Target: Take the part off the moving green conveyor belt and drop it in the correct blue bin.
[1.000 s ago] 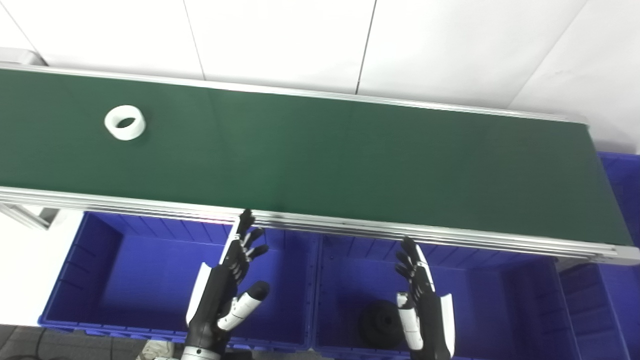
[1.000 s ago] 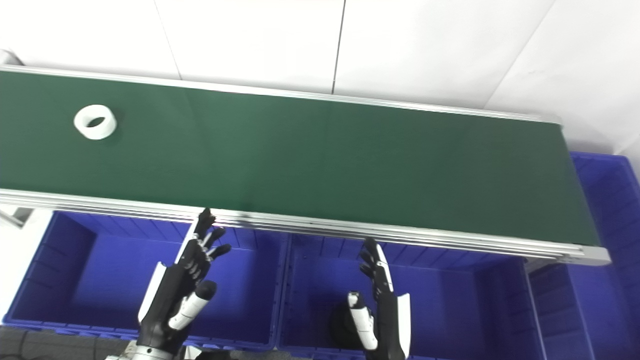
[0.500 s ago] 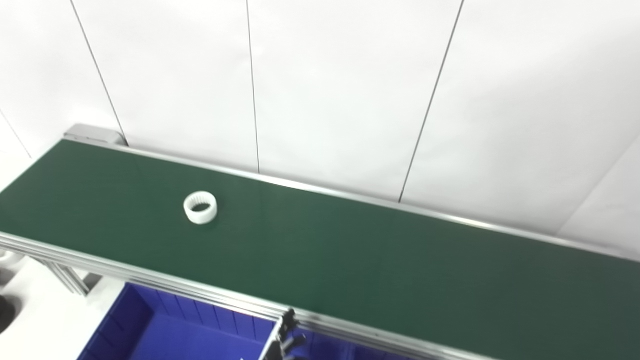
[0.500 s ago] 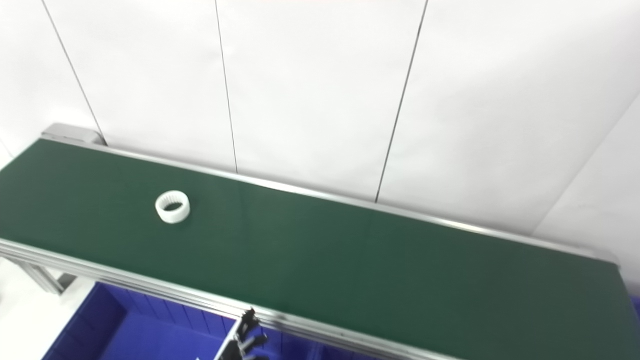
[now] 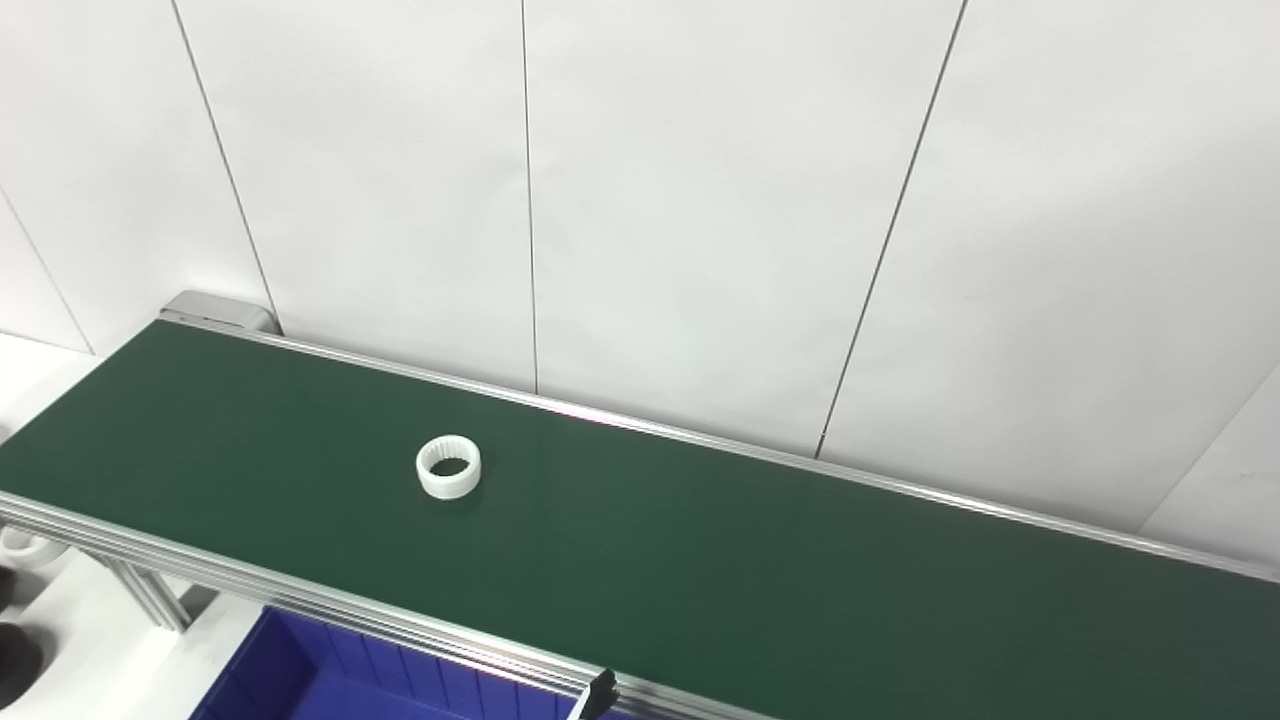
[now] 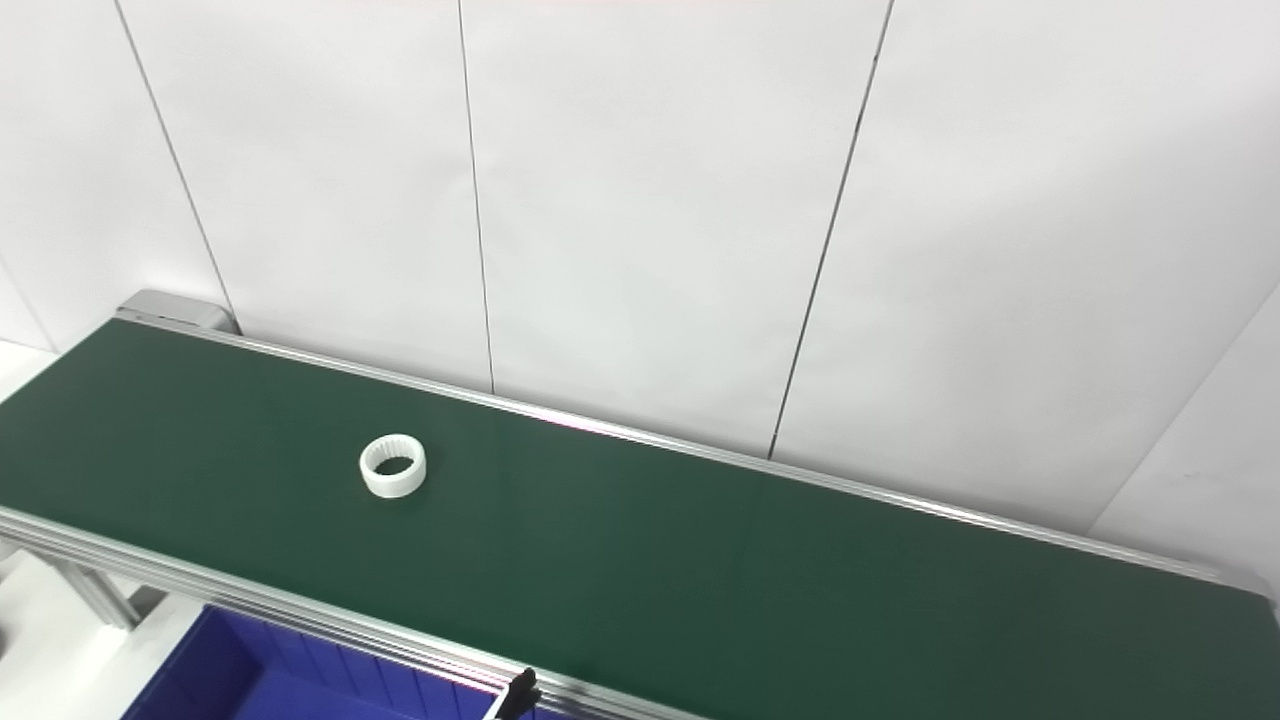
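Ring (image 5: 448, 467) on belt (image 5: 760, 560), left

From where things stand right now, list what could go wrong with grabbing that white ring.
1. The white ring lies alone on the green conveyor belt; if the belt carries it along, a late reach could miss.
2. Only a fingertip of the left hand shows at the bottom edge, so the approach is barely watched.
3. The blue bin is mostly cut off, which may make the drop poorly aimed.

Green belt (image 5: 700, 560) running from upper left to lower right, edged by silver rails (image 5: 300, 600). On it, left of middle, one white ring (image 5: 448, 467) with a toothed inner wall, lying flat, clear of both rails.
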Motion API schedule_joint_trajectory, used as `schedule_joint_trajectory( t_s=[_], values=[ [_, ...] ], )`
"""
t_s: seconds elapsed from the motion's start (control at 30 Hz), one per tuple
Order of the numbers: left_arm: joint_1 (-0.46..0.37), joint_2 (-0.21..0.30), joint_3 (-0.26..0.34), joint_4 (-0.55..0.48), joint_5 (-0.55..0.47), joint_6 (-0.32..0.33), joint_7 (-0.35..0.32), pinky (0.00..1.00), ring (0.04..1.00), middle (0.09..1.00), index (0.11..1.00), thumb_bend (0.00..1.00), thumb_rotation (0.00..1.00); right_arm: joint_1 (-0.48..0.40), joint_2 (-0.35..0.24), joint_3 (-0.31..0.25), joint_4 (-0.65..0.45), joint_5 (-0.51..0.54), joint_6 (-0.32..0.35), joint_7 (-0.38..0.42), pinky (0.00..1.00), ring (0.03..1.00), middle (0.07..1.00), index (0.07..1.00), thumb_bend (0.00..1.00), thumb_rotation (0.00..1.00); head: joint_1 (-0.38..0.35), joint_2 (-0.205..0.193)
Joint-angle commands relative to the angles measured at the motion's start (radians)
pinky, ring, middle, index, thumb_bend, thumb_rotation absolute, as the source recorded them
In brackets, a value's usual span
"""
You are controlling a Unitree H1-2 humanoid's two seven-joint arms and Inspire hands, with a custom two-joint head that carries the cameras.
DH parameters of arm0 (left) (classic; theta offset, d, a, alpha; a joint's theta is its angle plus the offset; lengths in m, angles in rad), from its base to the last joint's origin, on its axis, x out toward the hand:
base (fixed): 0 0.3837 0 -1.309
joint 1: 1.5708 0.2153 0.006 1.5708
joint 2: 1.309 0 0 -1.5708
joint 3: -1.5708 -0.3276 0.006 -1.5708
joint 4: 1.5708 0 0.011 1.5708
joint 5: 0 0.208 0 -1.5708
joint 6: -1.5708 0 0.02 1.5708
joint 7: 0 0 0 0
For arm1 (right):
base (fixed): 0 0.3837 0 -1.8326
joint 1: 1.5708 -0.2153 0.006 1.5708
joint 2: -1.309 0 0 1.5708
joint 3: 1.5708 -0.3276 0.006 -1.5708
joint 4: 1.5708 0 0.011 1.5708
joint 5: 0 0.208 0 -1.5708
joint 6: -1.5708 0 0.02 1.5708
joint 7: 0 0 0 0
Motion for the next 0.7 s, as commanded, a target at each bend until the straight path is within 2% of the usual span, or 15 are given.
schedule_joint_trajectory(
  t_s=[0.0, 0.1, 0.17, 0.2, 0.37, 0.43, 0.5, 0.67],
  values=[
    [-0.016, 0.009, 0.007, -0.107, 0.032, -0.017, 0.001, 0.68, 0.813, 0.878, 0.855, 0.94, 0.44, 0.003, 0.011, 0.002, -0.021, -0.019, -0.031, -0.004, 0.89, 0.95, 0.992, 1.0, 0.72, 1.0, -0.011, 0.023],
    [-0.076, 0.026, 0.039, -0.184, 0.133, -0.065, 0.018, 0.55, 0.731, 0.795, 0.744, 0.98, 0.34, 0.005, 0.019, 0.001, -0.028, -0.028, -0.031, -0.006, 0.88, 0.938, 0.983, 1.0, 0.74, 1.0, -0.017, 0.042],
    [-0.125, 0.041, 0.06, -0.213, 0.17, -0.062, 0.013, 0.55, 0.739, 0.801, 0.737, 0.99, 0.33, 0.006, 0.023, 0.002, -0.032, -0.034, -0.031, -0.007, 0.88, 0.934, 0.981, 1.0, 0.72, 1.0, -0.02, 0.052],
    [-0.179, 0.055, 0.079, -0.225, 0.201, -0.051, 0.007, 0.55, 0.742, 0.803, 0.736, 0.99, 0.33, 0.007, 0.026, 0.003, -0.036, -0.032, -0.031, -0.004, 0.88, 0.933, 0.98, 1.0, 0.72, 1.0, -0.023, 0.063],
    [-0.406, 0.127, 0.138, -0.212, 0.312, 0.025, -0.043, 0.65, 0.794, 0.802, 0.767, 1.0, 0.35, 0.01, 0.047, 0.003, -0.052, -0.037, -0.031, 0.004, 0.88, 0.922, 0.982, 1.0, 0.68, 1.0, -0.041, 0.085],
    [-0.477, 0.151, 0.136, -0.166, 0.366, 0.022, -0.048, 0.68, 0.804, 0.807, 0.778, 1.0, 0.34, 0.009, 0.053, 0.005, -0.055, -0.045, -0.031, 0.001, 0.87, 0.92, 0.981, 1.0, 0.69, 1.0, -0.045, 0.09],
    [-0.535, 0.169, 0.122, -0.118, 0.434, 0.015, -0.041, 0.77, 0.844, 0.837, 0.812, 0.99, 0.34, 0.008, 0.057, 0.008, -0.057, -0.053, -0.031, -0.002, 0.86, 0.913, 0.973, 0.997, 0.69, 1.0, -0.047, 0.093],
    [-0.665, 0.209, 0.094, 0.0, 0.577, 0.018, -0.034, 0.85, 0.877, 0.868, 0.834, 0.96, 0.33, 0.01, 0.061, 0.014, -0.065, -0.056, -0.031, 0.017, 0.87, 0.919, 0.978, 0.996, 0.68, 1.0, -0.054, 0.102]
  ],
)
